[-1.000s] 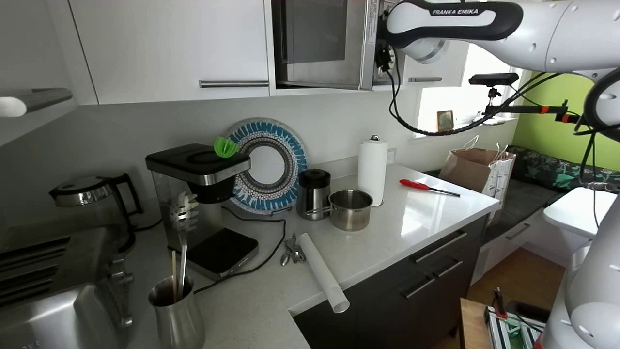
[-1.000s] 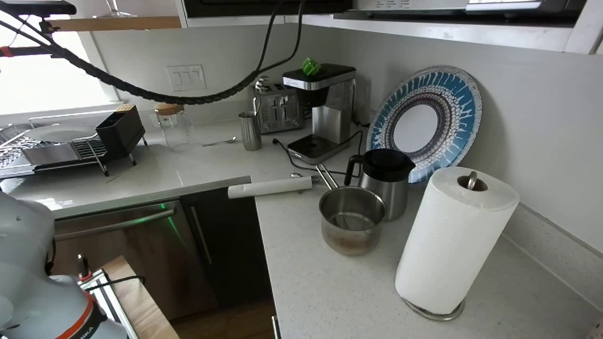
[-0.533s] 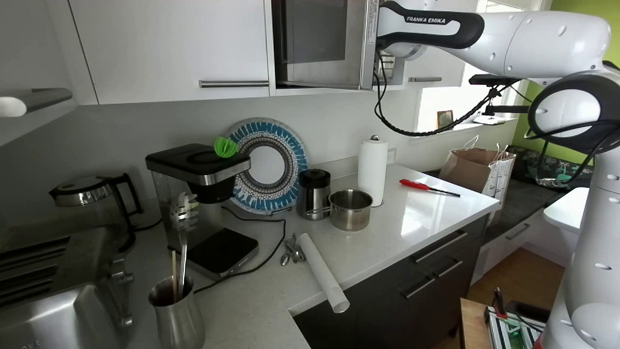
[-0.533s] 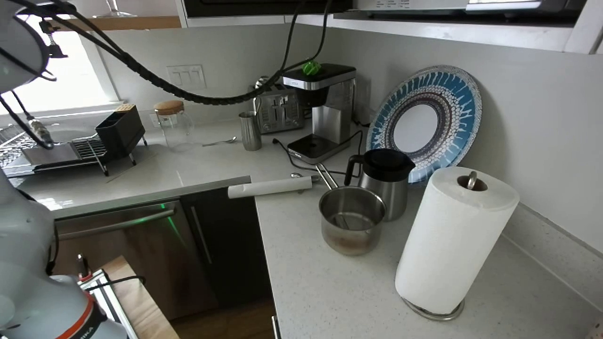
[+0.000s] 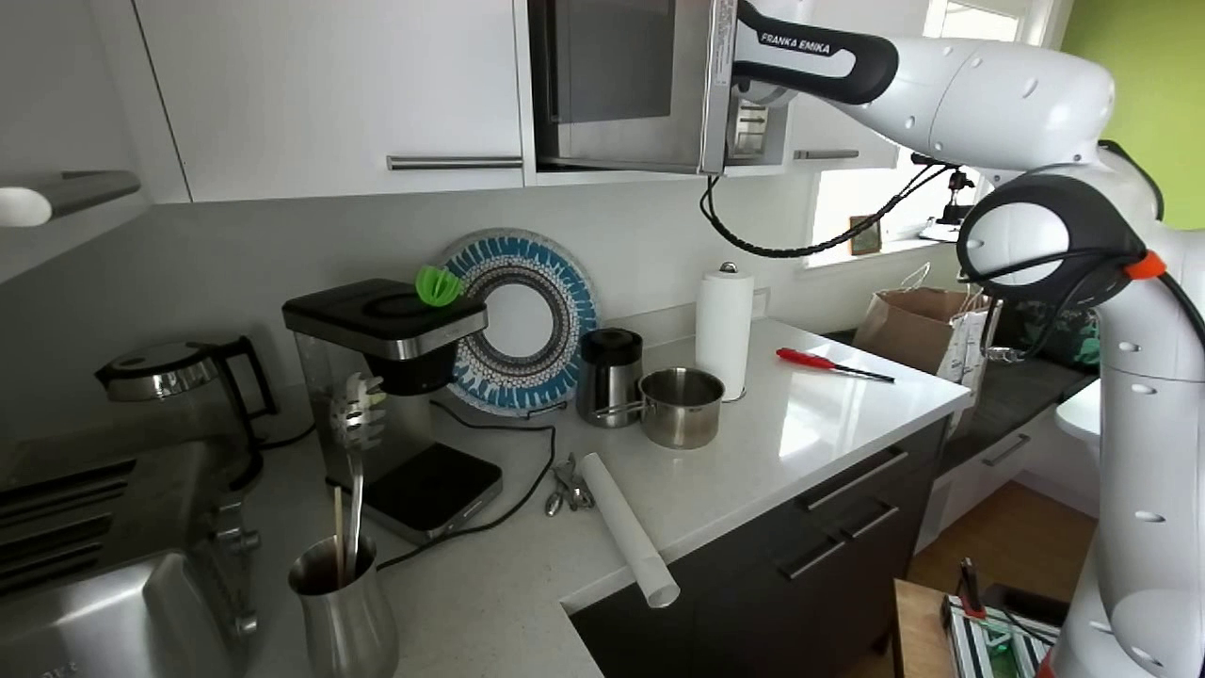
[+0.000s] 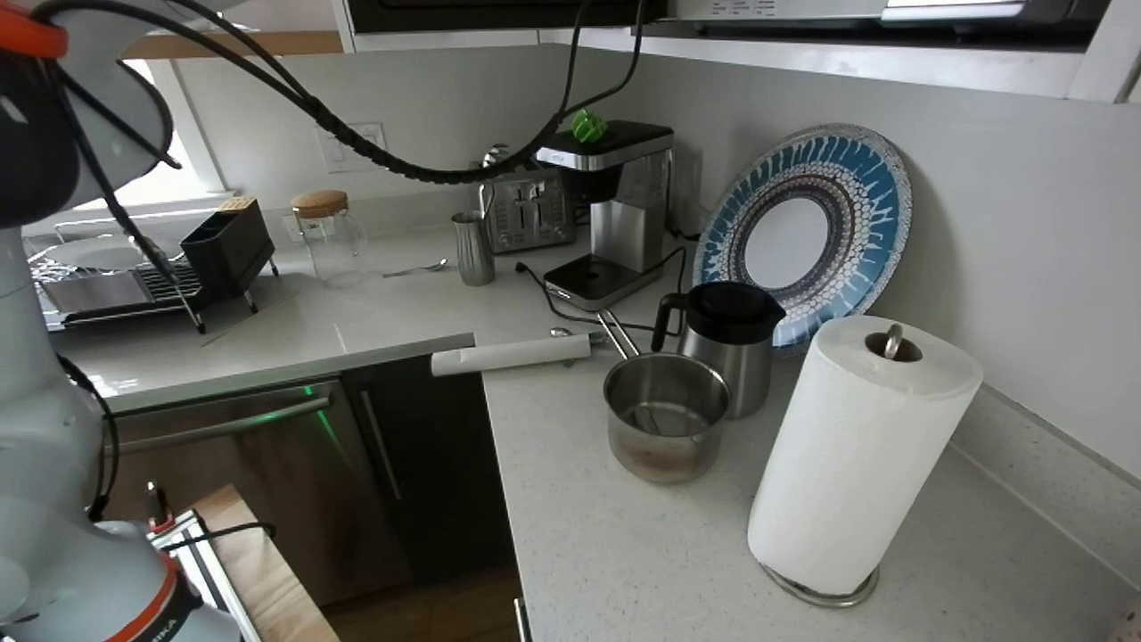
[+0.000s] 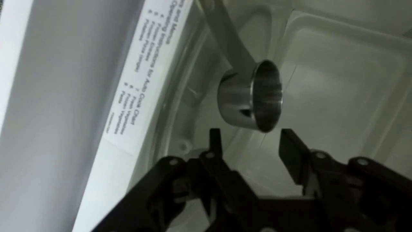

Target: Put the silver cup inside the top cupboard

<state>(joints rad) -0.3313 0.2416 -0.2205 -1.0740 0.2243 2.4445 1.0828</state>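
A small silver cup (image 7: 236, 100) shows only in the wrist view, inside the microwave cavity (image 7: 334, 106), its mouth toward picture right. A grey band runs up-left from it; handle or reflection, I cannot tell. My gripper (image 7: 251, 138) is open and empty. Its fingertips appear just short of the cup. In an exterior view the microwave door (image 5: 621, 141) stands open and hides the gripper. A plain white wall cabinet (image 5: 861, 118) right of the microwave is partly behind the arm; a wider white one (image 5: 329, 85) is left. Which is the top cupboard is not certain.
The microwave's labelled front frame (image 7: 128, 100) lies left of my gripper. Below are a paper towel roll (image 5: 723, 330), saucepan (image 5: 680, 414), steel carafe (image 5: 610, 381), patterned plate (image 5: 574, 311), coffee maker (image 5: 386, 311) and red screwdriver (image 5: 805, 358). The arm's cable (image 6: 428, 174) hangs above the counter.
The arm has moved left in an exterior view, and its wrist has gone out of sight behind the open microwave door. The hanging cable moved along. The counter things have not moved.
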